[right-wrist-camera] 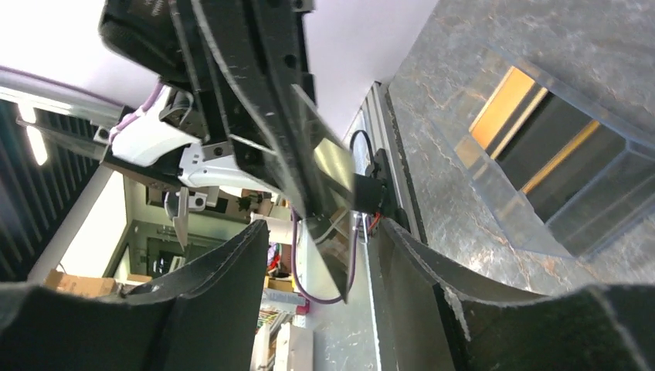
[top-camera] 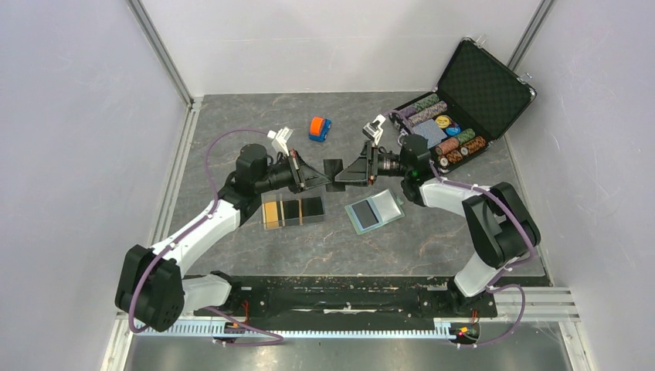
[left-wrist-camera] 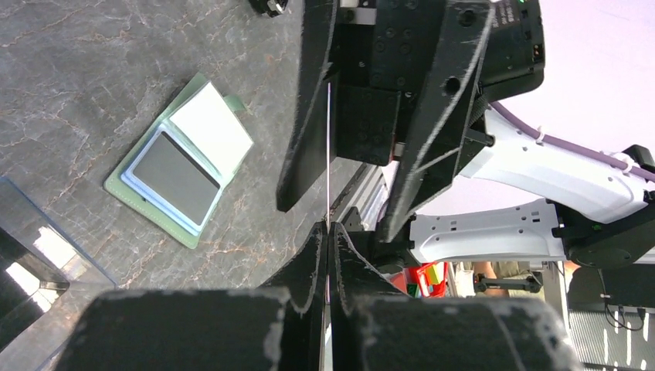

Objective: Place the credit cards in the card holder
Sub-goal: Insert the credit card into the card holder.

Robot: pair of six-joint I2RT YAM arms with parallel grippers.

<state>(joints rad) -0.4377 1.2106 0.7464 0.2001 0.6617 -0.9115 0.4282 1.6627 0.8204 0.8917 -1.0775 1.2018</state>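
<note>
My left gripper [top-camera: 323,183] [left-wrist-camera: 328,226] is shut on one edge of a glossy black credit card [top-camera: 334,169], held above the table and seen edge-on in the left wrist view [left-wrist-camera: 328,139]. My right gripper [top-camera: 346,174] [right-wrist-camera: 323,224] faces it, open, with its fingers [right-wrist-camera: 232,270] on either side of the card's free corner [right-wrist-camera: 328,174] and gaps on both sides. More credit cards [top-camera: 292,209] [right-wrist-camera: 552,154], black and orange-gold, lie in the clear tray. The card holder [top-camera: 373,210] [left-wrist-camera: 181,166] lies open on the table, sage green outside and pale blue inside.
The clear plastic tray [top-camera: 266,224] sits below the left gripper. An orange-and-blue toy car [top-camera: 320,128] lies further back. An open black chip case [top-camera: 479,85] stands at the back right. Grey walls close in the table on three sides.
</note>
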